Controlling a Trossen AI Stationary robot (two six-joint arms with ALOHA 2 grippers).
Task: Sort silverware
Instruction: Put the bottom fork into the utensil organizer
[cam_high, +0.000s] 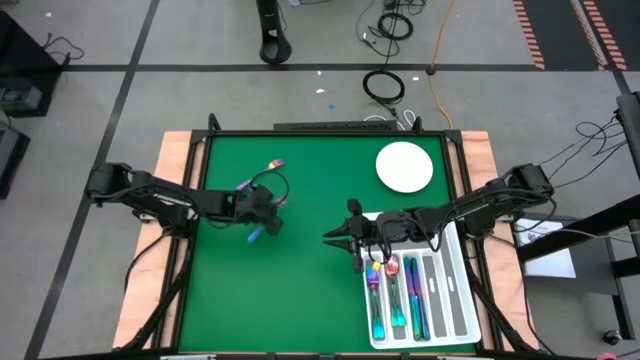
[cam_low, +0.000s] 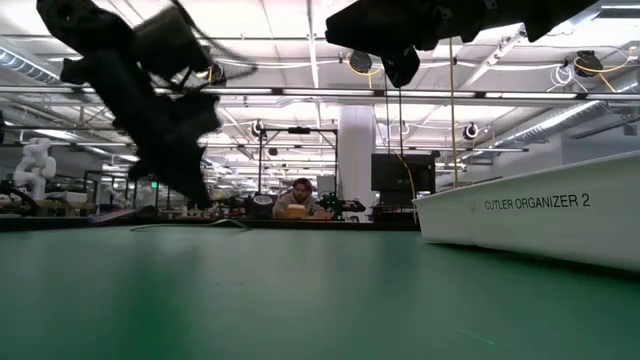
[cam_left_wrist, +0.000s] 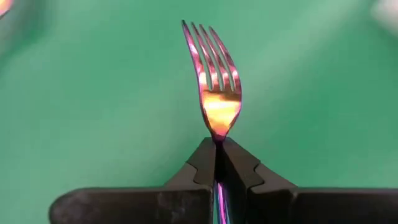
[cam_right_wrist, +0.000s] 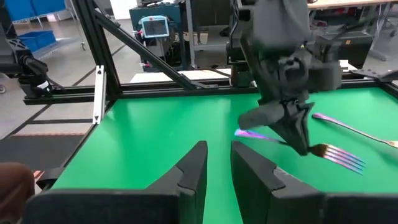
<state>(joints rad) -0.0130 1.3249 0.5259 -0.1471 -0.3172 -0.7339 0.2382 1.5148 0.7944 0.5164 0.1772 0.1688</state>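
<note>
Showing: two grippers, left (cam_high: 262, 215) and right (cam_high: 345, 237); one plate (cam_high: 404, 166); one tray (cam_high: 455, 300); one person (cam_low: 297, 199).

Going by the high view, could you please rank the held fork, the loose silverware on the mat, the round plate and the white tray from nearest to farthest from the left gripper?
1. Fork, clamped in the left gripper.
2. Loose silverware, just behind the gripper on the mat.
3. White plate, far right corner.
4. White tray, near right corner.

Plate and tray are nearly equal, so that order is uncertain.
</note>
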